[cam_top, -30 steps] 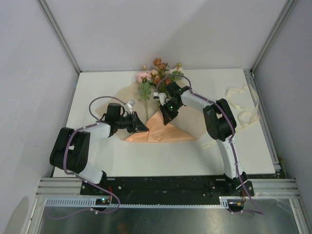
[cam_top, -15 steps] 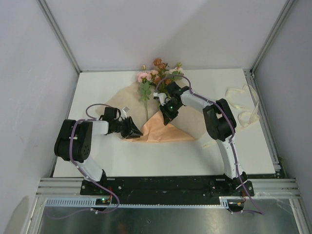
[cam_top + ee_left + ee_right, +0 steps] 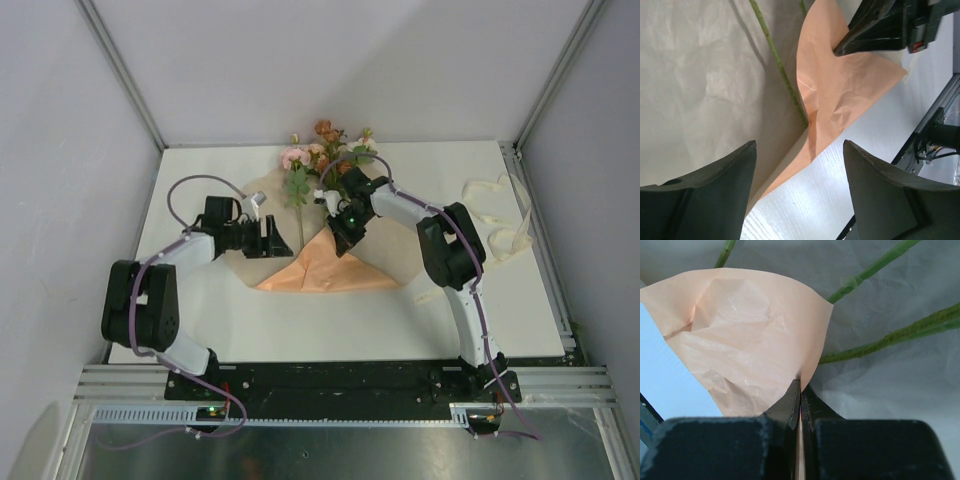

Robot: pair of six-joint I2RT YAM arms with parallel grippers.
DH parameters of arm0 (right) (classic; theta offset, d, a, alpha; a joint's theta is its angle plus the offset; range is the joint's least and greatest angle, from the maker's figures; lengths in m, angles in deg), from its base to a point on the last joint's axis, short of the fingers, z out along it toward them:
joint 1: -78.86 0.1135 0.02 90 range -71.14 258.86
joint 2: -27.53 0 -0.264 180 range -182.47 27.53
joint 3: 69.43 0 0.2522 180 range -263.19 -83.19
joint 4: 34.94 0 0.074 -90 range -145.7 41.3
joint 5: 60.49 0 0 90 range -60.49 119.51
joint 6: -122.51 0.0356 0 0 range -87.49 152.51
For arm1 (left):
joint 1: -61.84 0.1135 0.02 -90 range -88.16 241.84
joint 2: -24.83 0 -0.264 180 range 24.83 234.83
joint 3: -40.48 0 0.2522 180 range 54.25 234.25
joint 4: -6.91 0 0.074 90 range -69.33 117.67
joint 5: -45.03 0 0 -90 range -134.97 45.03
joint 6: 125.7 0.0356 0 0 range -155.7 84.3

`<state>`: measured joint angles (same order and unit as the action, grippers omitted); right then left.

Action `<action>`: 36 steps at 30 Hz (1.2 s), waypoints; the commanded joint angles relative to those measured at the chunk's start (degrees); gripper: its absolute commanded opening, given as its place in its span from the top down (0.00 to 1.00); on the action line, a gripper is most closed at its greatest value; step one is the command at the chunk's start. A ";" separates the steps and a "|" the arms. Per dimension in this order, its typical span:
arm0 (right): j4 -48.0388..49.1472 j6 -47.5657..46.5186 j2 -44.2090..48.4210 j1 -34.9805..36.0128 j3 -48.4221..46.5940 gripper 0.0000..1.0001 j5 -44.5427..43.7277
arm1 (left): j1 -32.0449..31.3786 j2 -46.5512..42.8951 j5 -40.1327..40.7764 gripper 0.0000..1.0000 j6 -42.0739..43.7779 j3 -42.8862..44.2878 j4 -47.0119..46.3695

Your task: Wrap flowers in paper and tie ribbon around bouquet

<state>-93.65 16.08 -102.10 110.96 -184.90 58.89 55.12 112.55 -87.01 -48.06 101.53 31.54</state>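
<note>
- Spread wide over the pale side of the paper (image 3: 330, 272), gripping nothing: left gripper (image 3: 272, 237).
- Pinched tight on the edge of the paper's folded peach flap: right gripper (image 3: 800, 390).
- Laid on the paper, blooms toward the far wall, stems running under the flap: flowers (image 3: 322, 155).
- Loosely heaped at the right edge of the table (image 3: 300, 330), well apart: ribbon (image 3: 495, 215).

White table (image 3: 230, 330), pale grey walls (image 3: 330, 60), aluminium corner posts (image 3: 119, 72), even light
</note>
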 commanded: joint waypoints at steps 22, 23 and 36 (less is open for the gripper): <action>0.29 -3.09 5.48 -0.15 2.29 1.00 -0.89 | 2.93 7.02 5.01 1.00 2.52 0.10 9.56; 0.43 -3.05 5.41 -0.17 2.39 1.00 -0.90 | 2.98 7.15 4.94 1.00 2.04 0.05 8.88; 1.05 -1.96 4.18 0.57 -0.31 1.00 0.24 | 3.76 -5.77 0.90 0.56 -0.51 0.40 4.14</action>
<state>-93.50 14.40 -99.98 111.05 -182.63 58.81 58.33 116.79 -83.60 -47.16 101.58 39.91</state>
